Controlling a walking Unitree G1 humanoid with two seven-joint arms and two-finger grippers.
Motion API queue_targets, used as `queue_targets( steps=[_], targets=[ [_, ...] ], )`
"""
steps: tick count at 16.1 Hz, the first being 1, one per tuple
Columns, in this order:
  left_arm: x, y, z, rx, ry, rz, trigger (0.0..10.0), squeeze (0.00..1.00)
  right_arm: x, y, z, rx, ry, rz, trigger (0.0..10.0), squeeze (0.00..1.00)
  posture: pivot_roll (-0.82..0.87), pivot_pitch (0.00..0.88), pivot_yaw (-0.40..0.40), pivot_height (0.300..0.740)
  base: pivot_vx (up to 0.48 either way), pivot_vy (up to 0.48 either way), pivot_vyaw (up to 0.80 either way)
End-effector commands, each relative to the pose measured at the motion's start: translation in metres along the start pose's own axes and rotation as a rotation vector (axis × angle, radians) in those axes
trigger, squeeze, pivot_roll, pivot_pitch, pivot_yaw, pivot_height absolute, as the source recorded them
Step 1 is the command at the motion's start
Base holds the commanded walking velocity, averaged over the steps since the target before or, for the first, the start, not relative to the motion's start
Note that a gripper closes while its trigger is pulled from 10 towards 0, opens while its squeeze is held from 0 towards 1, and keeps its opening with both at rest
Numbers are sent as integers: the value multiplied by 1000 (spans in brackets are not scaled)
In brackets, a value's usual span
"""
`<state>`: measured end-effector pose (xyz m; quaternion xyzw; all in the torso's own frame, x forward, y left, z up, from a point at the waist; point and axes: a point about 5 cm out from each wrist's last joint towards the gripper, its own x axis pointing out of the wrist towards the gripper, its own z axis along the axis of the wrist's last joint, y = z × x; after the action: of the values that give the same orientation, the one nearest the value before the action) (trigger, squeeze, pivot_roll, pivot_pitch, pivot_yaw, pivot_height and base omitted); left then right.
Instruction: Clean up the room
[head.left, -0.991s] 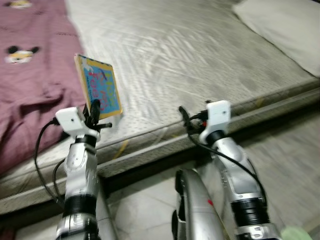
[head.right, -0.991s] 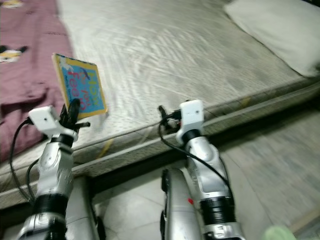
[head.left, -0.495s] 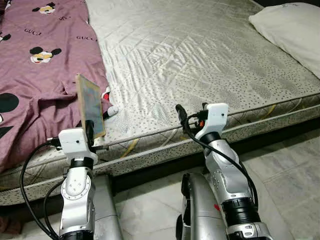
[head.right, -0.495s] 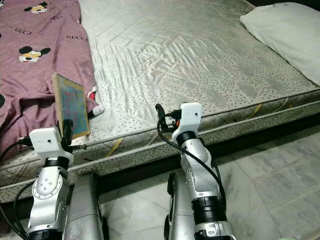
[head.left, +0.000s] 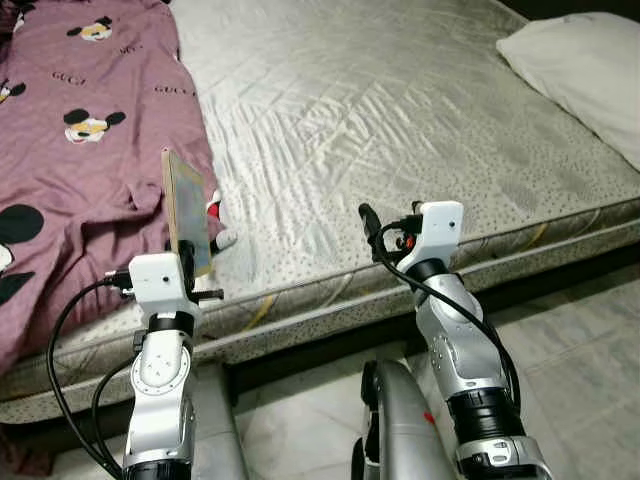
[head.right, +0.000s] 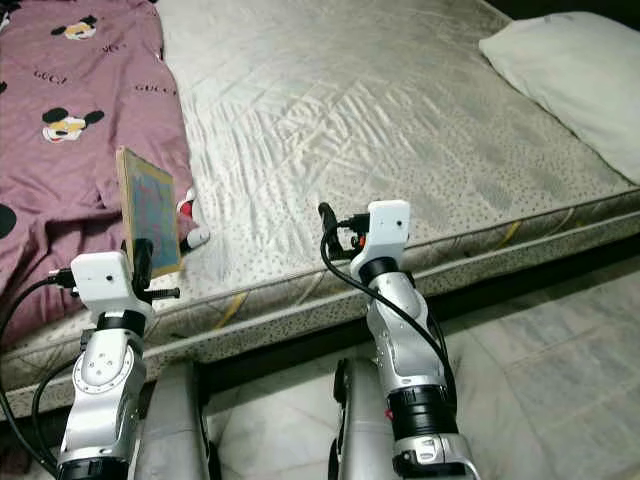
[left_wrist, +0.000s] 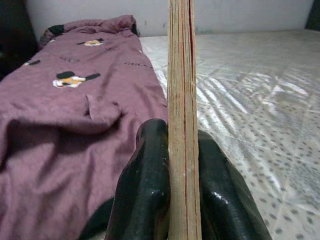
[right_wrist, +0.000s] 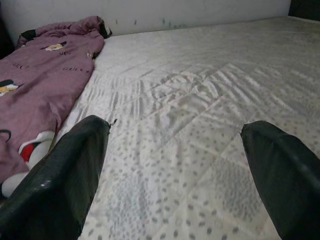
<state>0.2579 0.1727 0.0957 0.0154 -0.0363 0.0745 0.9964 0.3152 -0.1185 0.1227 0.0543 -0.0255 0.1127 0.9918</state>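
A thin book (head.left: 187, 211) with a yellow-edged, blue-faced cover stands upright on its lower edge, seen nearly edge-on, above the near edge of the mattress (head.left: 400, 130), beside the purple blanket's (head.left: 70, 150) near corner, its pale page block pinched at the bottom between two black fingers (left_wrist: 145, 195).

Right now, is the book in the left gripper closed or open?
Closed: the book stands upright, pages pressed together, clamped edge-on in the left gripper.
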Motion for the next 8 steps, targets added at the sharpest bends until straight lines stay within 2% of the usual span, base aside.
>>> queue_targets(
  steps=[1,8],
  targets=[
    [5,-6,15,6,-59,-2,10000,0,2,-1,1,-3,-7,4,10000,0,-2,20,-33,639,0,0,0],
    [7,-8,17,23,-53,22,10000,0,4,-5,0,-21,-2,-13,10000,0,-3,17,-35,694,0,0,0]
  ],
)
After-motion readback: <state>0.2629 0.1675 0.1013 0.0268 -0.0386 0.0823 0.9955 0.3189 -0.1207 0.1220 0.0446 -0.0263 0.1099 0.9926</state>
